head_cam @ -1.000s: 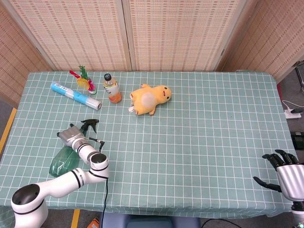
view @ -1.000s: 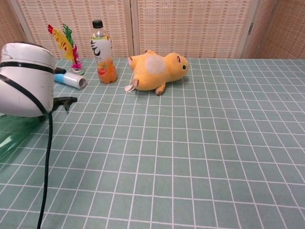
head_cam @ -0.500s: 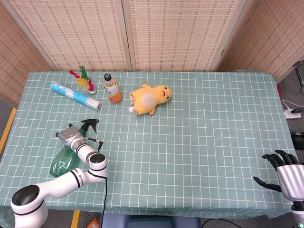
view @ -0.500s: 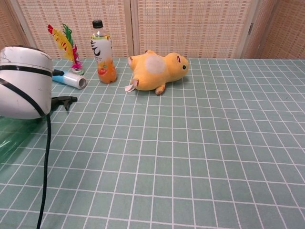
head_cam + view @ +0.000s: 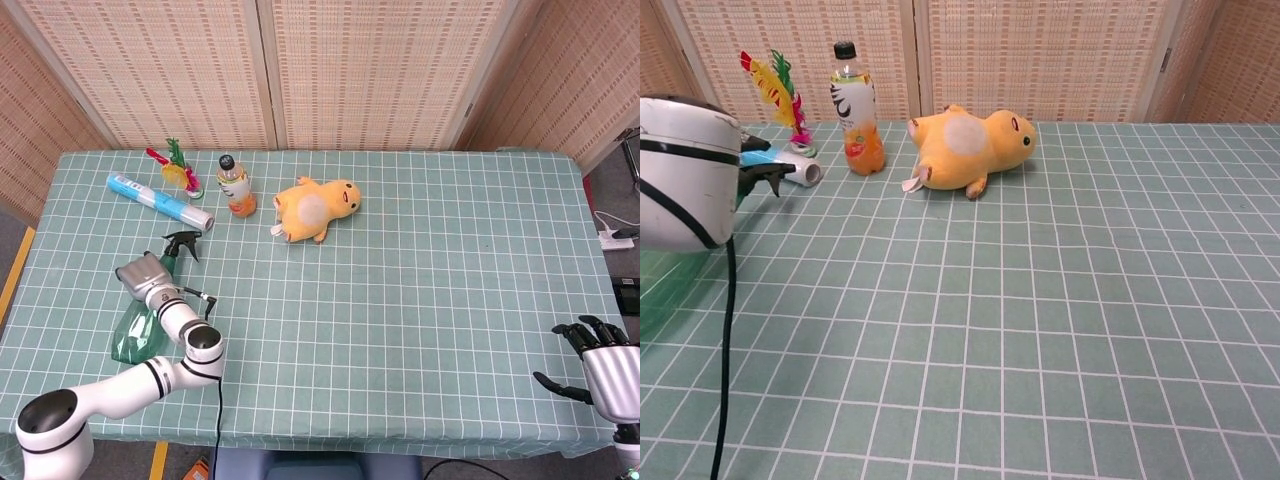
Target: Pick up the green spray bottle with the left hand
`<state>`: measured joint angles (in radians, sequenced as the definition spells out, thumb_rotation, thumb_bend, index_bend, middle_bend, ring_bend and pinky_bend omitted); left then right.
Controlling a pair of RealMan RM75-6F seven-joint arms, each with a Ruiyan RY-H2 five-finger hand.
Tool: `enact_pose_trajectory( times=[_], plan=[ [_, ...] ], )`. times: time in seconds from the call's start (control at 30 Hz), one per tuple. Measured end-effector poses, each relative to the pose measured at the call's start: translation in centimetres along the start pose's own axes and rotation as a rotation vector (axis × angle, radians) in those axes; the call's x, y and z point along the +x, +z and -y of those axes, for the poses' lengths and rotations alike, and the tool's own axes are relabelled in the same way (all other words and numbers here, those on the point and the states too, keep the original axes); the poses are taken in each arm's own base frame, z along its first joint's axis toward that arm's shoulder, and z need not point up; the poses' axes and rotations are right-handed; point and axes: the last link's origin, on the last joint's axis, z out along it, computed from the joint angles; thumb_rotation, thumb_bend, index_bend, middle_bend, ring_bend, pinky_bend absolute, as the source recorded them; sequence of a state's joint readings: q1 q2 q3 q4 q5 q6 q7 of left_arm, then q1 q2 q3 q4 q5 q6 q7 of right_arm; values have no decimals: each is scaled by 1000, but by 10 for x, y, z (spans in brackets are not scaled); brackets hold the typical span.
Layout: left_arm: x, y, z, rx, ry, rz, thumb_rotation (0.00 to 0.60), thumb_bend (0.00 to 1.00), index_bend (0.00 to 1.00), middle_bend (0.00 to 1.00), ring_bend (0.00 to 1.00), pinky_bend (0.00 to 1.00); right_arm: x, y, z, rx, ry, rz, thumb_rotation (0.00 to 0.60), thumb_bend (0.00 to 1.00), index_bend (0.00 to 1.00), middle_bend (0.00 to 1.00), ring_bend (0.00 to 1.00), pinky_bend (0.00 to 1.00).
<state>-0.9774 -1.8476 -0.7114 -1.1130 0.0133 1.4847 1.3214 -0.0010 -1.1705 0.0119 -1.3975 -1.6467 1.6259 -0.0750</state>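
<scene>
The green spray bottle (image 5: 134,335) lies at the table's left front with its black nozzle (image 5: 183,241) pointing away from me. My left hand (image 5: 141,273) grips it around the neck just behind the nozzle. The chest view shows the nozzle (image 5: 770,173) sticking out past my white left forearm (image 5: 685,170), and the green body (image 5: 658,290) runs off the left edge. My right hand (image 5: 598,368) hangs off the table's front right corner, fingers spread and holding nothing.
At the back left lie a blue and white tube (image 5: 160,201) and a feathered toy (image 5: 174,170), with an orange drink bottle (image 5: 235,186) standing nearby. A yellow plush animal (image 5: 315,208) lies right of them. A black cable (image 5: 217,400) trails from my left arm.
My left hand has swung the spray bottle: its nozzle has moved away from me and a little left, and in the chest view it now stands higher, close to the tube.
</scene>
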Motion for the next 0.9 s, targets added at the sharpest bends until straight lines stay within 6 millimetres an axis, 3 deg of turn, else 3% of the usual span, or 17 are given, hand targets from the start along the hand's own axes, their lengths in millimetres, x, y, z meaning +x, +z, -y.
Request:
enact_pose_trajectory(
  times=[0.2,0.43,0.63,0.9],
  plan=[
    [23,1,10,-21,-54,-92,600,296,248,531,337,252,0,0,0,0,0,-1,600,0,381,432,249,353],
    [51,7,42,-22,-168,-169,600,296,280,561,366,275,0,-1,1,0,-2,-6,600,0,380,432,249,353],
    [68,-2,67,-106,-300,-182,600,296,287,570,372,276,0,-2,1,-2,-4,-10,600,0,380,432,249,353],
    [78,-22,123,-262,-582,-198,600,297,288,571,374,265,0,-2,2,-2,-10,-19,600,0,380,432,250,353]
  ],
)
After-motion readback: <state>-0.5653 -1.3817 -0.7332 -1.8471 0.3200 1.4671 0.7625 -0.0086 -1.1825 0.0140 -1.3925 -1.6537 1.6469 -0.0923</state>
